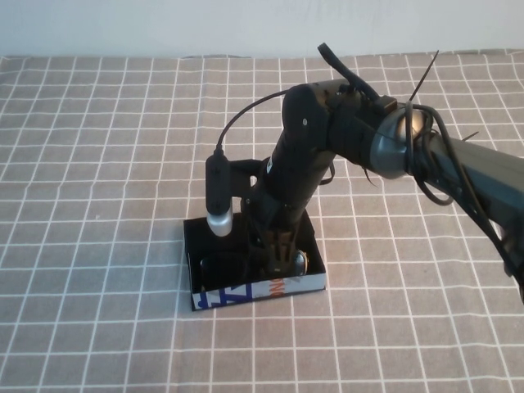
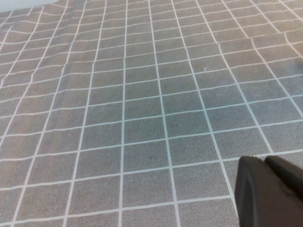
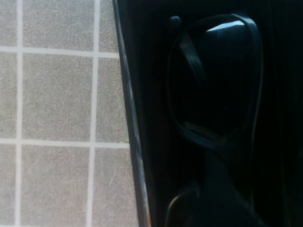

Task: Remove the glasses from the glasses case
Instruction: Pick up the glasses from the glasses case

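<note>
The glasses case (image 1: 254, 291) is a flat black open box with a white printed front side, lying on the checked cloth. The black glasses (image 3: 215, 80) lie inside it; one dark lens and the frame show in the right wrist view, next to the case wall (image 3: 130, 109). My right gripper (image 1: 277, 255) is down inside the case, right over the glasses (image 1: 299, 262). My left gripper (image 2: 265, 161) is shut and empty over bare cloth; it is outside the high view.
The grey checked tablecloth (image 1: 98, 164) covers the whole table. The right arm (image 1: 385, 139) with its cables reaches in from the right, and its wrist camera (image 1: 219, 192) hangs over the case's left part.
</note>
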